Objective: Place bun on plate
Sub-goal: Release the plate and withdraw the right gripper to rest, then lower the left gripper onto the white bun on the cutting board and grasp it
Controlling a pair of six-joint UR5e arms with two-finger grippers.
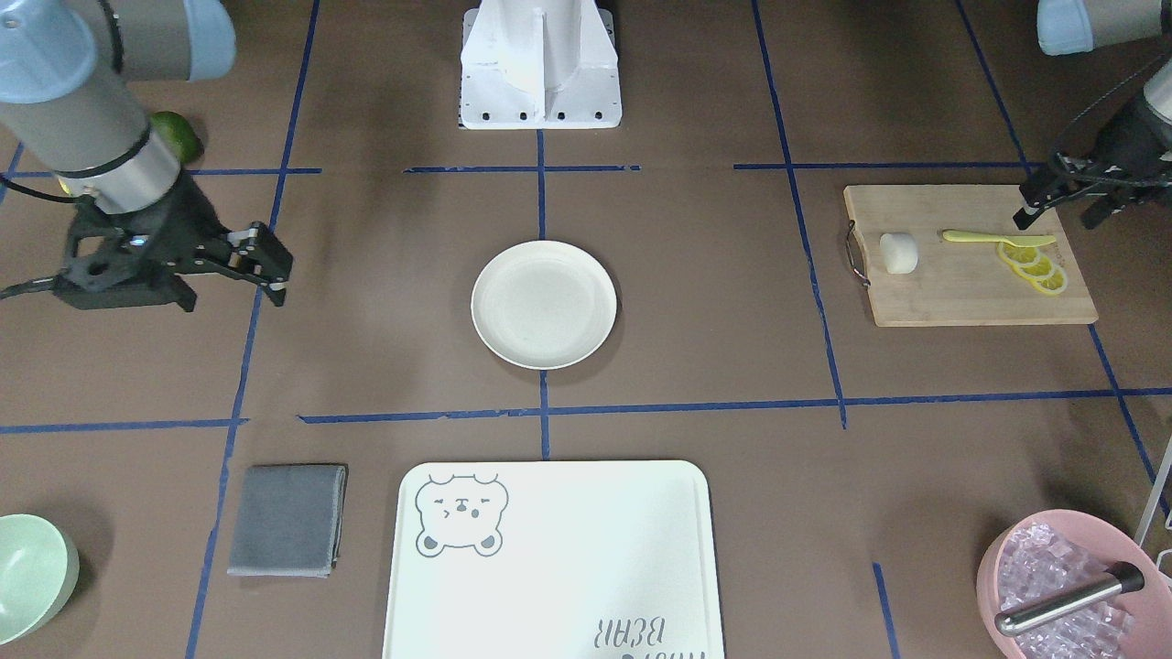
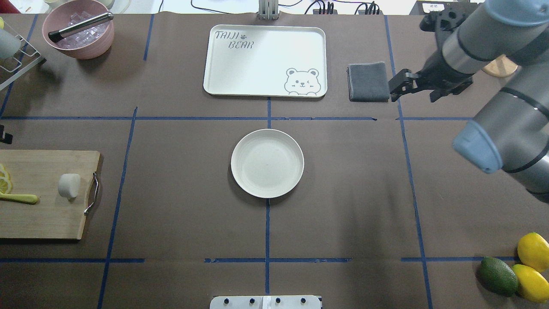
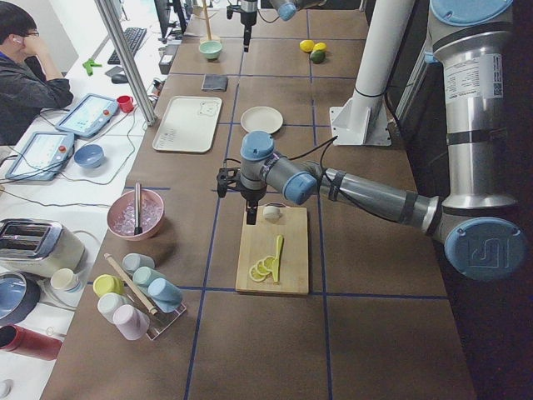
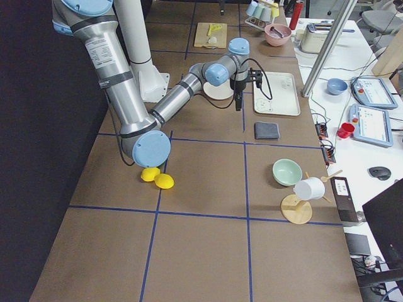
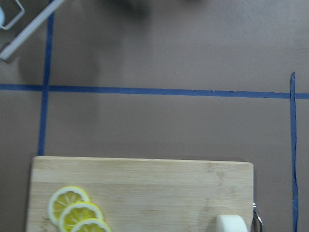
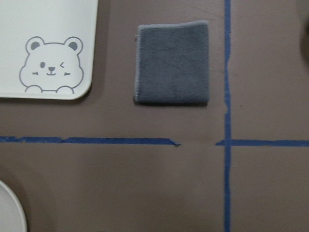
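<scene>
The bun point(image 1: 899, 253) point(image 2: 69, 186) point(image 3: 271, 212) lies on a wooden cutting board point(image 1: 952, 293), and only its top edge shows in the left wrist view point(image 5: 231, 224). The plate point(image 1: 544, 305) point(image 2: 267, 163) point(image 3: 261, 119) sits bare at the table's centre; its rim also shows in the right wrist view point(image 6: 9, 212). My left gripper point(image 1: 1060, 215) point(image 3: 247, 200) hangs open above the board, holding nothing, raised over the edge near the lemon slices. Far from the bun, my right gripper point(image 1: 229, 288) point(image 2: 414, 94) hangs open and holds nothing, beside the grey cloth.
Lemon slices point(image 1: 1035, 267) and a yellow-green knife point(image 1: 993, 238) share the board. A bear-print tray point(image 2: 266, 60), a folded grey cloth point(image 2: 368, 81), a pink bowl of ice point(image 2: 79, 30), a pale green bowl point(image 1: 32, 572), two lemons and an avocado point(image 2: 497, 276) ring the table.
</scene>
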